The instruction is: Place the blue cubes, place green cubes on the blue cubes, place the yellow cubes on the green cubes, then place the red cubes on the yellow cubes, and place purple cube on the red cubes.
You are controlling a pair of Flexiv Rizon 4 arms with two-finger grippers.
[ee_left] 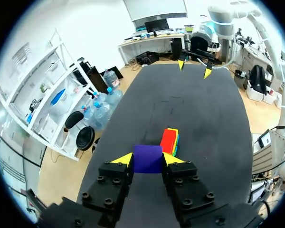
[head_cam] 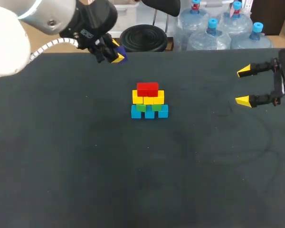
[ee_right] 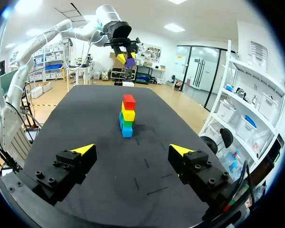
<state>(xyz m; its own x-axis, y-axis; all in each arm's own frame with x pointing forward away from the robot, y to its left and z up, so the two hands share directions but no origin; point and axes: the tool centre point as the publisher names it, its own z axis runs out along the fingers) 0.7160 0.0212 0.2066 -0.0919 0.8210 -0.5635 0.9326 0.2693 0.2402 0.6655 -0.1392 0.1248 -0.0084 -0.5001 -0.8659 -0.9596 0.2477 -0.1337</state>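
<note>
Last piece: purple cube (ee_left: 147, 158)
The left end effector (head_cam: 116, 51) grips it; the right end effector (head_cam: 243, 86) is wide open, empty. Placed off-centre on the red cubes (head_cam: 147, 89), it may fall.

Blue/green/yellow/red cube stack (head_cam: 149, 100) upright; purple cube (ee_left: 147, 158) in left claw (ee_left: 147, 160).

The dark matte table (head_cam: 85, 180) carries a row of three blue cubes (head_cam: 149, 114) at its middle, slightly toward the far edge.
</note>
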